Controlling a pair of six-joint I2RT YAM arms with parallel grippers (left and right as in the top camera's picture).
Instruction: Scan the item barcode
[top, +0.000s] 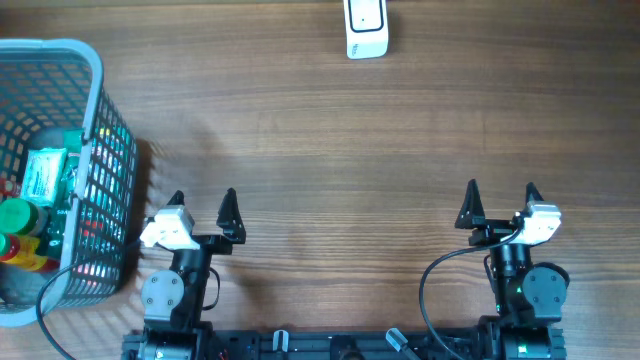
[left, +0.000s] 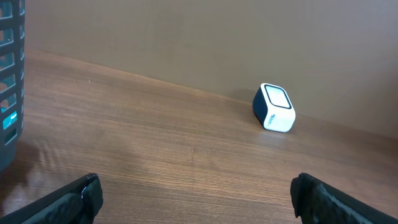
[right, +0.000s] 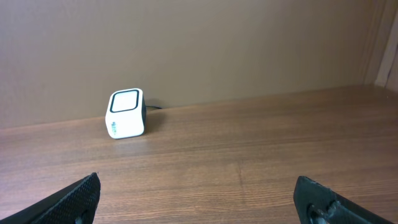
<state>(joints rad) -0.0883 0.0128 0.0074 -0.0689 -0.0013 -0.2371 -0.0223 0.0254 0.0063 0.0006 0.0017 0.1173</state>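
Two grippers are seen at the near edge of a wooden table (top: 320, 150). The left gripper (top: 203, 196) is held with its fingers wide apart, and nothing is held between them. The right gripper (top: 502, 187) is spread wide too, and it is empty as well. Both are pointed toward the far side of the table.

A basket (top: 97, 90) with a grey rim and walls of open bars is set at the left side of the table, just beside the left gripper. Several things are packed inside it. A green and white packet (top: 45, 172) is laid near the middle. A bottle (top: 14, 215) with a green cap is stood close to the packet, and some red and yellow things (top: 22, 252) are tucked next to that bottle. What these are cannot be told, and the labels are too small to be read.

A small white scanner (top: 366, 30) is placed at the far edge of the table, well apart from the basket and from both grippers. Its flat window is ringed in a dark line and is tipped upward. A thin dark cord (right: 155, 107) is seen behind it in the right wrist view.
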